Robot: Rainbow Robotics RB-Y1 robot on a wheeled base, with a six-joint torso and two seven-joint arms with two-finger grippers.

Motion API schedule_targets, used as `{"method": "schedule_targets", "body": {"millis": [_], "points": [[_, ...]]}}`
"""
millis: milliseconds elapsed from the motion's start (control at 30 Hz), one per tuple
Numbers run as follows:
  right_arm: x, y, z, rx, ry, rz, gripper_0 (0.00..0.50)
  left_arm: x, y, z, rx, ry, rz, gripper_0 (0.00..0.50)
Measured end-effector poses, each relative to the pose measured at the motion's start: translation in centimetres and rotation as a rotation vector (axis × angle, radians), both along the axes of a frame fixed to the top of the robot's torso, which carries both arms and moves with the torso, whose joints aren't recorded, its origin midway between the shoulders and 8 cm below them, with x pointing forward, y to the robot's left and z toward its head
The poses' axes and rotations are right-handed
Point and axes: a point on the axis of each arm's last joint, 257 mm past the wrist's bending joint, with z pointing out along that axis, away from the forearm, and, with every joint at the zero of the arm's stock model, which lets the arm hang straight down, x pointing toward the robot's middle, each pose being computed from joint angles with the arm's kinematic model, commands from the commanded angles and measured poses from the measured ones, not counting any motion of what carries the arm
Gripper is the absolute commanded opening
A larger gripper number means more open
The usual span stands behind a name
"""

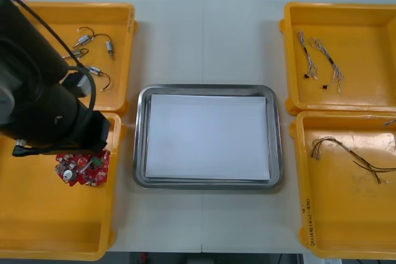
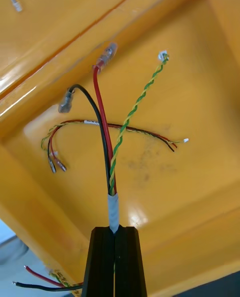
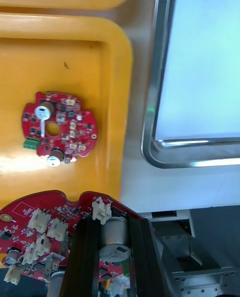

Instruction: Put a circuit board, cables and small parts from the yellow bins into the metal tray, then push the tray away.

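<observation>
Clamping a can-shaped part that stands up from a red board, the left pincer has its fingers apart by just that part's width, so it is grasping the board by one component, not by the edge. It hangs over the near left bin, just beside the tray. A second board lies flat on the bin floor. The held board is clear of the floor.

The board is stiff and looks light, but I judge the hold a delicate one. A soldered part can bend or snap at its legs if the board swings or knocks the bin wall. The rim, or a bare patch between the connectors, would be a safer place to grip, and any move across should be slow and level.

The right pincer is clenched on a cable, pinching it at the white taped wrap where the red, black and green-yellow strands join. It is above the right bin, where a loose cable lies on the floor. The cable is limp and very light. Its free ends splay out and may snag that loose cable or the tray rim. The wrap is the firmest part, so it is the right place to hold.
</observation>
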Motion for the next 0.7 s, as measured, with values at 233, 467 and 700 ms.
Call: {"method": "schedule_targets", "body": {"millis": [233,467,700], "points": [[-0.3,-0.4,2.0,-0.104,-0.016,0.211,0.0,1.2,-5.0,-1.5,-0.004,-0.001,-0.091,0.001],[-0.8,-0.3,3.4,-0.201,-0.004,0.393,0.0,2.1,-9.7,-3.1,-0.02,-0.013,-0.156,0.001],[-0.9,-1.2,5.6,-0.292,-0.028,0.503,0.0,3.4,-12.4,-5.8,0.002,-0.025,-0.176,0.001]]}}
